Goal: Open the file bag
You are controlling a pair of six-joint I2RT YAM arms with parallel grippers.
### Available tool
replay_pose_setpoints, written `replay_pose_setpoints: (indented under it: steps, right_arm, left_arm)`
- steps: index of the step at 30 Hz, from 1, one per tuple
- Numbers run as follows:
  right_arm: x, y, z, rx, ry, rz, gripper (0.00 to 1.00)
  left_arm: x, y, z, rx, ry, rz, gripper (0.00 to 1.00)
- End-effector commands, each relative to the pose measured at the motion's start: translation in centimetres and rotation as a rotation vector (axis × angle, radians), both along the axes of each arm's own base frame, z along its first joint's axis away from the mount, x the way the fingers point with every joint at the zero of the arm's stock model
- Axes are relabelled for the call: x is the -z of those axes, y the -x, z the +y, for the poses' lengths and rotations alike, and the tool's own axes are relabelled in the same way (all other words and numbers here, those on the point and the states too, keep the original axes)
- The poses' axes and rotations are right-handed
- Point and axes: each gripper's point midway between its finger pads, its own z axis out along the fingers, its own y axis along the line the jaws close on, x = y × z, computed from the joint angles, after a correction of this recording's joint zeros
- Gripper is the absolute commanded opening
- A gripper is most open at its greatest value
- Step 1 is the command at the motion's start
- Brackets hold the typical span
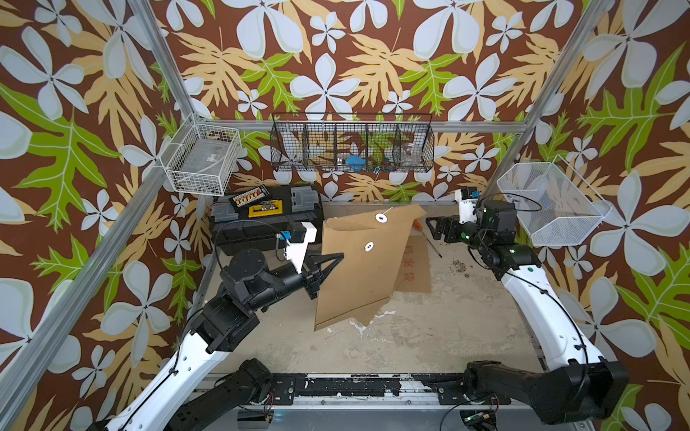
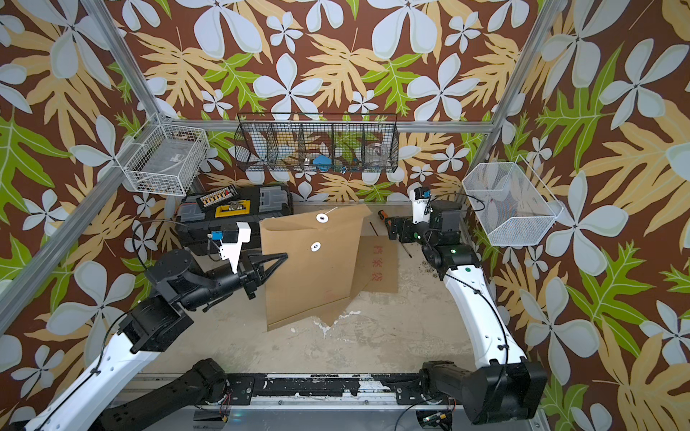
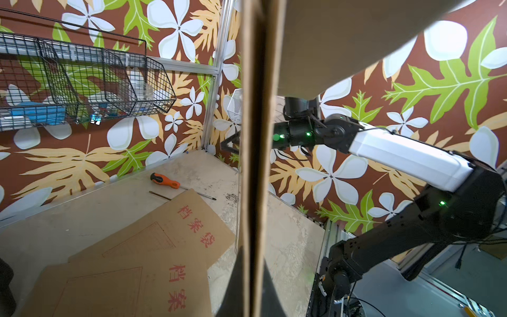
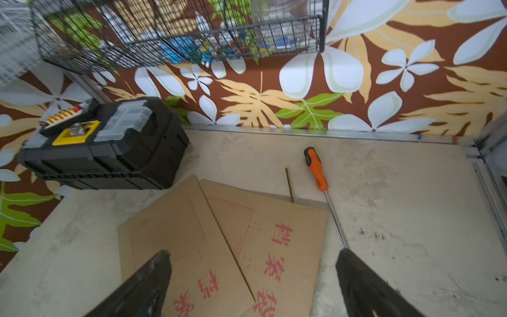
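File bag (image 1: 358, 268) lifted over worktop (image 1: 429, 336) centre, left tool (image 1: 338, 257) clamped on its 9 o'clock edge. Right tool (image 1: 432, 228) spread apart, empty, at 2 o'clock, clear of bag. Risk: one-edge pinch, so bag may swing or slip. Flap edge close to toolbox (image 1: 269, 220) at 11. Screwdriver (image 4: 317, 170) at 2. Open room at 6.
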Motion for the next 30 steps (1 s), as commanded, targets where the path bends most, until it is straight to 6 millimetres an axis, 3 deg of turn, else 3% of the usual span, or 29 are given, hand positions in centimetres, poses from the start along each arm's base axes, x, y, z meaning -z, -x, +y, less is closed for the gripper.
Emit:
replay_pose_setpoints:
  steps: [1, 10, 14, 18, 22, 30]
  right_arm:
    - [-4.5, 1.7, 2.1, -0.127, -0.082, -0.192, 0.93]
    - [-12.7, 11.2, 7.7, -0.604, -0.224, -0.504, 0.9]
    - [-14.5, 13.7, 8.9, -0.716, -0.225, -0.588, 0.91]
    - [-15.4, 14.7, 10.5, -0.785, -0.23, -0.612, 0.91]
    - [-17.0, 15.3, 11.5, -0.831, -0.257, -0.634, 0.85]
    - [-19.7, 16.4, 11.9, -0.891, -0.31, -0.683, 0.58]
  left_arm:
    - [-2.9, 0.0, 0.0, 0.074, 0.052, -0.061, 0.0]
    - [-5.6, -1.8, -0.2, 0.125, 0.063, -0.103, 0.0]
    - [-6.1, -1.4, -0.7, 0.174, 0.061, -0.116, 0.0]
    - [-6.1, 0.0, -1.2, 0.259, 0.059, -0.133, 0.0]
    - [-5.6, 1.3, -1.6, 0.343, 0.049, -0.135, 0.0]
    - [-4.3, 2.8, -1.6, 0.407, 0.039, -0.125, 0.0]
